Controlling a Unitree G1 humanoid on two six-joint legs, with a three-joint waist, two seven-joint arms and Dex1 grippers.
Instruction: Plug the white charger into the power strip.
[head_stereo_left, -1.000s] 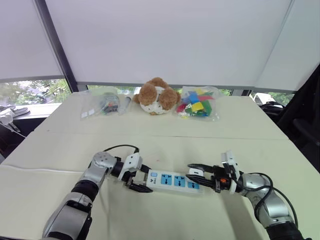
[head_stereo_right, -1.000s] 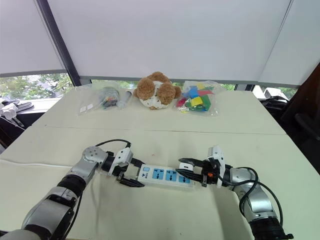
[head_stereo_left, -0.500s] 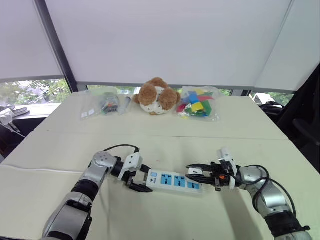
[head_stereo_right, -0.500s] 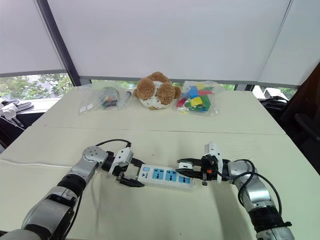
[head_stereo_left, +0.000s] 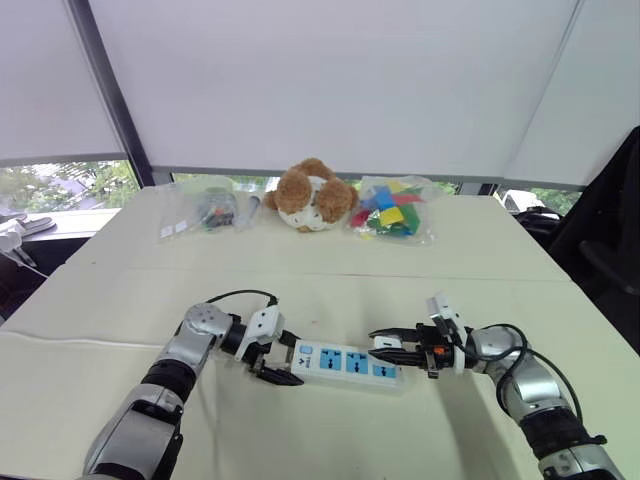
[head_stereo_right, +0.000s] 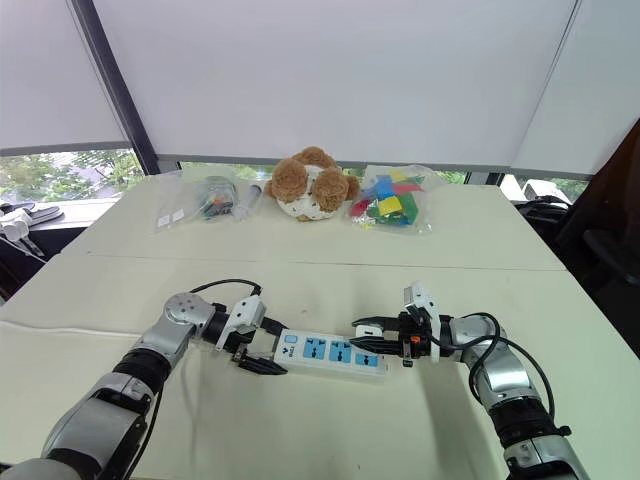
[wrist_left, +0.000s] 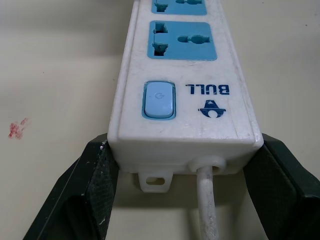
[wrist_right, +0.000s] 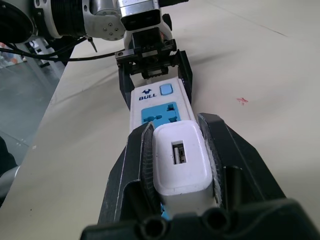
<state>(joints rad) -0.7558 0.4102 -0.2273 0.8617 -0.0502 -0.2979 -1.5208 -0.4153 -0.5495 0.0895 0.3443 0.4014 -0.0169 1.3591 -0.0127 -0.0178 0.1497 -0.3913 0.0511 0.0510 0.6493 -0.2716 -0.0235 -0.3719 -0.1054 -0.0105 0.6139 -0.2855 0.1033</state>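
Right hand (head_stereo_left: 381, 343) grips charger (wrist_right: 180, 159) (teddy (head_stereo_left: 312, 195) beyond).

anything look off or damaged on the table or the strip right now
Nothing serious. A small red smudge marks the table beside the power strip, which lies flat and intact with the left gripper clamped on its switch end. The white charger sits square in the right gripper.

Arms angled inward, left jaws clamp power strip (head_stereo_left: 345, 362), right jaws white charger (wrist_right: 181, 159).
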